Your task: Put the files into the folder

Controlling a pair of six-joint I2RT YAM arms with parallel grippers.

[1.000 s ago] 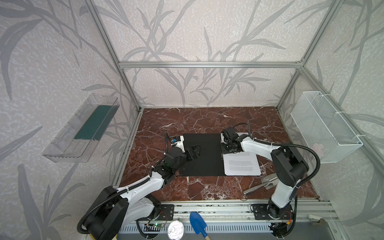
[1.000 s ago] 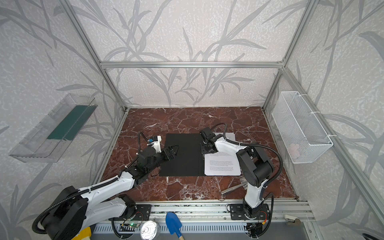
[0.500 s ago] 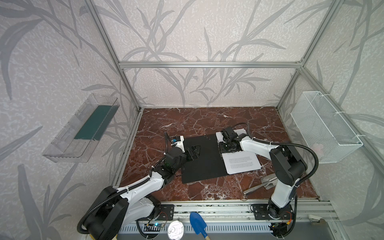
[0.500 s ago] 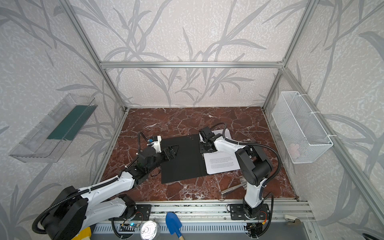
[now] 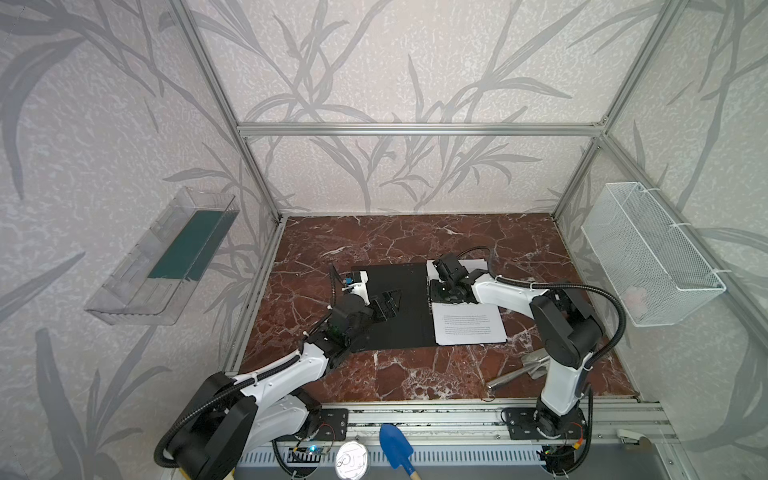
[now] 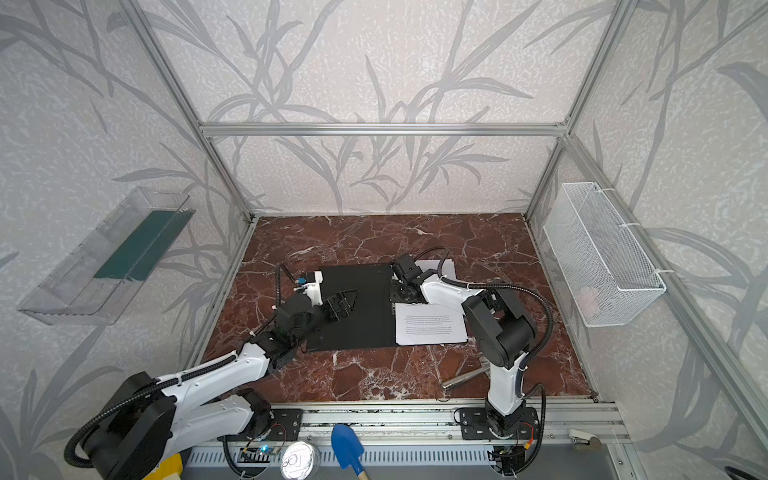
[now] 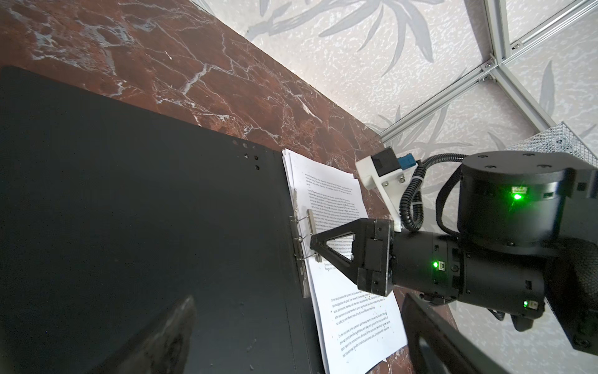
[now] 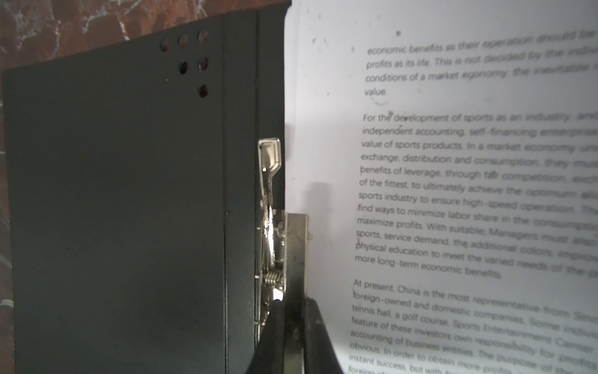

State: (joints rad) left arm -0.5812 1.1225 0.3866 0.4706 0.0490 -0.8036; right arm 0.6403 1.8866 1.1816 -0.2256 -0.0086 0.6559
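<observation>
At the metal clip (image 8: 296, 246), the right gripper (image 8: 293, 309) is pinched narrow on the clip's bar. The files (image 8: 453, 194) lie just beside the clip, their edge reaching under that bar, on the open folder (image 5: 399, 332). The left gripper (image 5: 385, 306) hangs wide and empty over the clip's other side. Likely trouble: the thin bar slips free and snaps down askew, or the unpinned folder slides with a tug and drags the files out from under the clip.

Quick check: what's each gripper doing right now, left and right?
Left gripper: open, holding nothing, over the folder.
Right gripper: shut on the folder's metal clip.
</observation>
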